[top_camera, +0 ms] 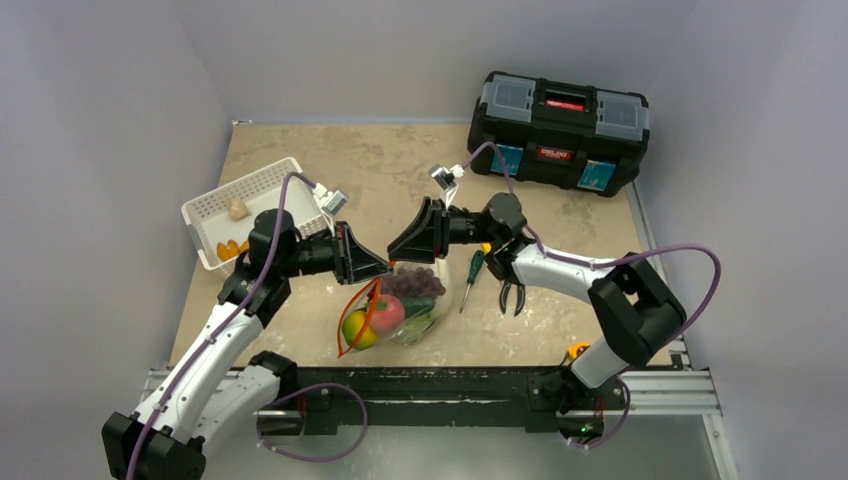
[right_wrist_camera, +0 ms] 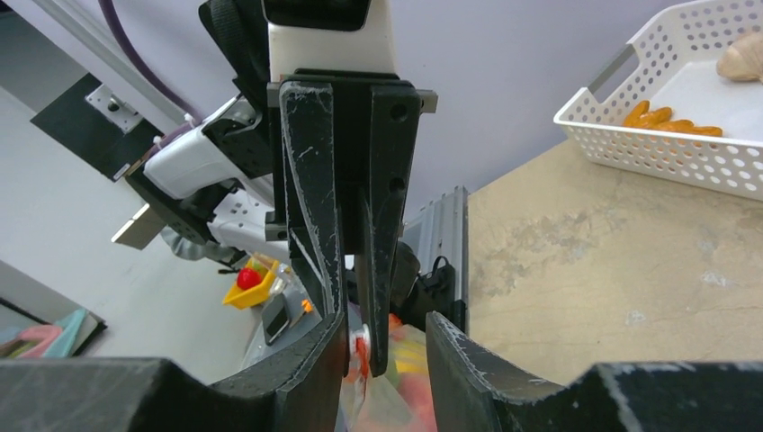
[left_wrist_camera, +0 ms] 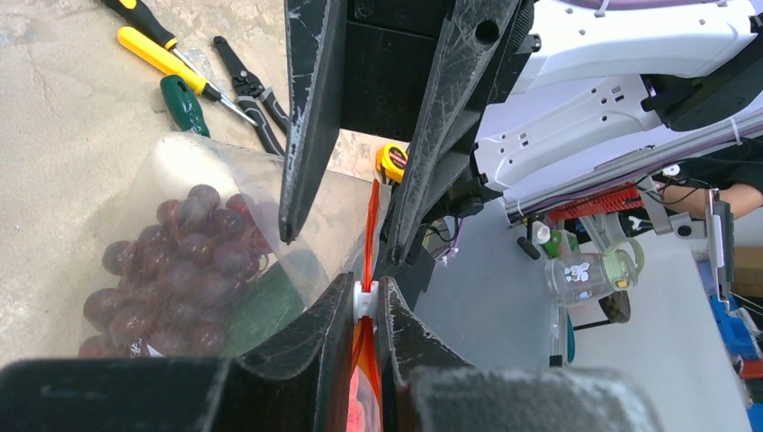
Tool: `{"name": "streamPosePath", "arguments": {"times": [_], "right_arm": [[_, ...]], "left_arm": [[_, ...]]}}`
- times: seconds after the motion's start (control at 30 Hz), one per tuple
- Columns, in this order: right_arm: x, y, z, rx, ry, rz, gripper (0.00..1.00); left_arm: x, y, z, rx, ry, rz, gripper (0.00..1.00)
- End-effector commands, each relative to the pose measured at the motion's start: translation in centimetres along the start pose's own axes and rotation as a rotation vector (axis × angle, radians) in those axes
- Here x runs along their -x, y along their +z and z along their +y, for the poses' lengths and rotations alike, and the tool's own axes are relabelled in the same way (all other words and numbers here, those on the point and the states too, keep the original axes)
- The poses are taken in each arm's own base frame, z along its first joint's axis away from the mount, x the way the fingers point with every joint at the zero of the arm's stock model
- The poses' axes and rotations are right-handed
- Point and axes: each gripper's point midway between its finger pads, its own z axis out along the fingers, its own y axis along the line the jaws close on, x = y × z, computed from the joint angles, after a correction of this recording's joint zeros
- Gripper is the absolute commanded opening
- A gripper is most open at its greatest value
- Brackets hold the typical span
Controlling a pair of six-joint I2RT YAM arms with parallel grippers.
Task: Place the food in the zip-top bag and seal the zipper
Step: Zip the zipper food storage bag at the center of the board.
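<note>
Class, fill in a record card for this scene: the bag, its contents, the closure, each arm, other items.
Bag: clear zip-top bag, resting on the table
Contents: grape bunch, peach, yellow-green round fruit
Closure: orange-red zipper, mouth looks partly open
Left arm: left gripper shut on the zipper
Right arm: right gripper open, jaws either side of the zipper
Elsewhere: white basket, toolbox, screwdriver, pliers

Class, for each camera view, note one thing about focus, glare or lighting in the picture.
Top external: soft, even light, only faint shadows on the table. Left wrist: the left pincer blurs toward the bottom edge; sheen on the zip-top bag hazes the grapes. Right wrist: the right pincer is soft, the white basket crisp.
</note>
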Motion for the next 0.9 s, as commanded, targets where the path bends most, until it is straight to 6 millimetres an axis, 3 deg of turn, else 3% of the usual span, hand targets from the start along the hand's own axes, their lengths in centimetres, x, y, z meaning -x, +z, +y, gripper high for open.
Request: {"name": "streamPosePath", "arguments": {"times": [0.0, 0.53, 0.6, 0.63, 0.73, 0.8, 0.83, 0.87], "right_arm": [[-0.3, 0.0, 1.1, 0.056, -0.034, 0.003, 0.37], [-1.1, 0.3, 1.3, 0.098, -0.018, -0.003, 0.2], [-1.0, 0.3, 1.3, 0.101, -0.016, -0.012, 0.11], [-1.0, 0.3, 1.1, 0.094, -0.011, -0.018, 0.0], [-0.1, 0.3, 0.3, 0.03, 0.035, -0.093, 0.0], [1.3, -0.3, -0.3, -0.063, 0.02, -0.185, 0.0], [2.3, -0.7, -1.6, -0.157, 0.01, -0.247, 0.0], [2.8, -1.1, -1.5, -0.19, -0.007, -0.273, 0.0]], "left_arm": [[2.2, -0.3, -1.5, -0.033, 0.068, -0.06, 0.0], [2.3, -0.3, -1.6, -0.032, 0.067, -0.068, 0.0], [2.3, -0.3, -1.6, -0.032, 0.067, -0.068, 0.0], [2.4, -0.3, -1.6, -0.031, 0.067, -0.068, 0.0], [2.5, -0.3, -1.5, -0.018, 0.056, -0.072, 0.0], [2.5, -0.3, -1.2, 0.0, 0.04, -0.067, 0.0], [2.4, -0.3, -1.1, 0.002, 0.035, -0.062, 0.0], [2.4, -0.3, -1.1, 0.002, 0.032, -0.06, 0.0]]}}
